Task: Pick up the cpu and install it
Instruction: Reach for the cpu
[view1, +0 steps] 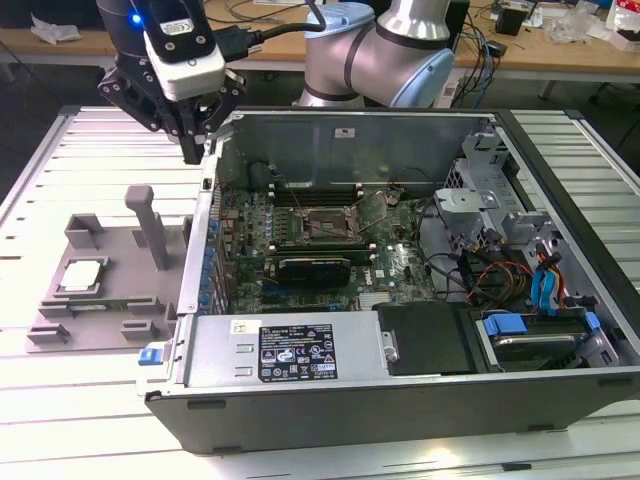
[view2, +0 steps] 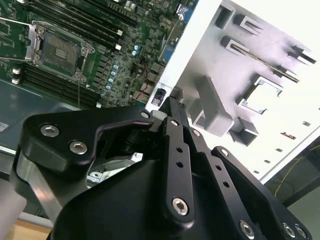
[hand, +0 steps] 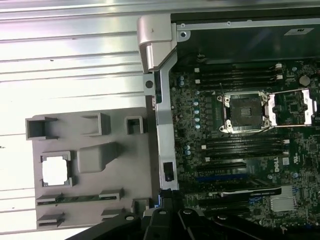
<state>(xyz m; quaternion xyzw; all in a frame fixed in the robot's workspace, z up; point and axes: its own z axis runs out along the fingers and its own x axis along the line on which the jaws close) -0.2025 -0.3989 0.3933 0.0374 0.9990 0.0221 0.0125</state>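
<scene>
The cpu (view1: 82, 275), a small pale silvery square, lies flat in a recess of the grey fixture tray (view1: 115, 305) on the exterior view's left of the open computer case. In the first wrist view the cpu (hand: 55, 170) shows bright in the same tray (hand: 100, 200). My gripper (view1: 193, 153) hangs above the case's wall at that side, well above and behind the cpu, fingers together with nothing between them. It also appears in both wrist views (view2: 172, 102) (hand: 162, 215). The motherboard's socket (view1: 325, 225) (hand: 245, 112) (view2: 60, 50) stands open with its frame lifted.
A tall grey post (view1: 150, 225) rises from the tray near the case wall (view1: 205, 235). Inside the case lie a long black card (view1: 315, 268), a power supply (view1: 290, 350) and a metal drive cage (view1: 480, 200) with cables. The arm's base (view1: 400, 55) stands behind the case.
</scene>
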